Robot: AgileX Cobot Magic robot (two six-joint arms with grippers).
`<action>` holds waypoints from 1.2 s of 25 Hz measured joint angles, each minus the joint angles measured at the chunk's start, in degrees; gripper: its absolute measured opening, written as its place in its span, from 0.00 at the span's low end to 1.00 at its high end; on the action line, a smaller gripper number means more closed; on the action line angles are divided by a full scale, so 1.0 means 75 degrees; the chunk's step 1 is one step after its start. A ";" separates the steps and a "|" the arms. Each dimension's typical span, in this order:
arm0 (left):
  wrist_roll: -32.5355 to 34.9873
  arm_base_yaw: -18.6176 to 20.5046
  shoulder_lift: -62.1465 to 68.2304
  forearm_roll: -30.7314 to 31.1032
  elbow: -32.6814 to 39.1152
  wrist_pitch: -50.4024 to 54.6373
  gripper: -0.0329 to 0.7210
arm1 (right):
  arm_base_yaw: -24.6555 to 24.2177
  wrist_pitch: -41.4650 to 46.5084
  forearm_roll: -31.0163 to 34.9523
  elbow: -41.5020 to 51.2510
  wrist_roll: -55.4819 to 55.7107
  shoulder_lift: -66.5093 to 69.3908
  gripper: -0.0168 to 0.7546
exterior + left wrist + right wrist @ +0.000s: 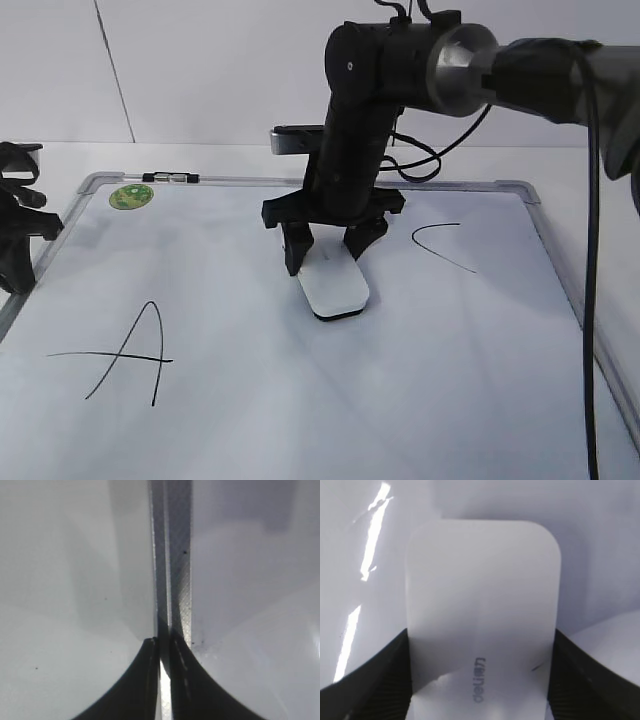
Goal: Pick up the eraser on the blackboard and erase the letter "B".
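Note:
The white eraser [334, 285] lies flat on the blackboard [330, 400], a white board with a silver frame, near its middle. My right gripper [326, 257] is shut on the eraser, one finger on each long side; the right wrist view shows the eraser [482, 610] with grey lettering between the black fingers [480, 675]. No letter "B" shows on the board; the spot under the eraser is hidden. My left gripper [15, 235] rests at the board's left edge, and the left wrist view shows its fingers [164, 675] shut and empty over the frame [172, 555].
A slanted black "A" [135, 350] is drawn at the board's front left and a curved "C" [440, 245] at the back right. A round green sticker [131, 197] sits at the back left corner. A black cable [590, 330] hangs along the right side.

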 joint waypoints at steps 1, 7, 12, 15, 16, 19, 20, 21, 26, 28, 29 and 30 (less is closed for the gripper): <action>0.0000 0.0000 0.0000 0.0000 0.0000 0.0000 0.08 | -0.0015 0.0000 0.0074 0.0016 -0.0013 -0.0018 0.74; 0.0000 0.0000 0.0000 0.0000 0.0000 0.0000 0.08 | -0.0026 0.0016 0.0158 0.0146 -0.0013 -0.0350 0.74; 0.0000 0.0000 0.0000 0.0000 0.0000 0.0000 0.08 | -0.0049 0.0016 0.0431 0.0146 -0.0013 -0.0923 0.74; 0.0000 0.0000 0.0000 0.0000 0.0000 0.0000 0.08 | -0.0110 0.0016 0.0431 0.0146 -0.0013 -0.1102 0.74; 0.0000 0.0000 0.0000 0.0000 0.0000 0.0000 0.08 | -0.0156 0.0016 0.0431 0.0158 -0.0013 -0.1154 0.74; 0.0000 0.0000 0.0000 0.0000 0.0000 0.0014 0.08 | -0.0404 0.0016 0.0431 0.0261 -0.0013 -0.1336 0.74; 0.0000 0.0000 0.0000 0.0000 0.0000 0.0029 0.08 | -0.0513 0.0016 0.0431 0.0323 -0.0013 -0.1415 0.74; 0.0000 0.0000 0.0000 0.0000 0.0000 0.0029 0.08 | -0.0616 0.0016 0.0414 0.0411 -0.0013 -0.1512 0.74; 0.0014 0.0014 0.0000 -0.0048 0.0000 0.0041 0.08 | -0.1211 0.0031 0.0261 0.1274 -0.0013 -0.2049 0.74; 0.0014 0.0014 0.0000 -0.0048 0.0000 0.0041 0.08 | -0.1414 0.0031 0.0115 0.1726 -0.0029 -0.2259 0.74; 0.0014 0.0014 0.0000 -0.0048 0.0000 0.0041 0.08 | -0.1528 0.0031 0.0056 0.1969 -0.0029 -0.2378 0.74; 0.0014 0.0014 0.0000 -0.0061 0.0000 0.0041 0.08 | -0.1640 0.0031 0.0032 0.2206 -0.0029 -0.2503 0.74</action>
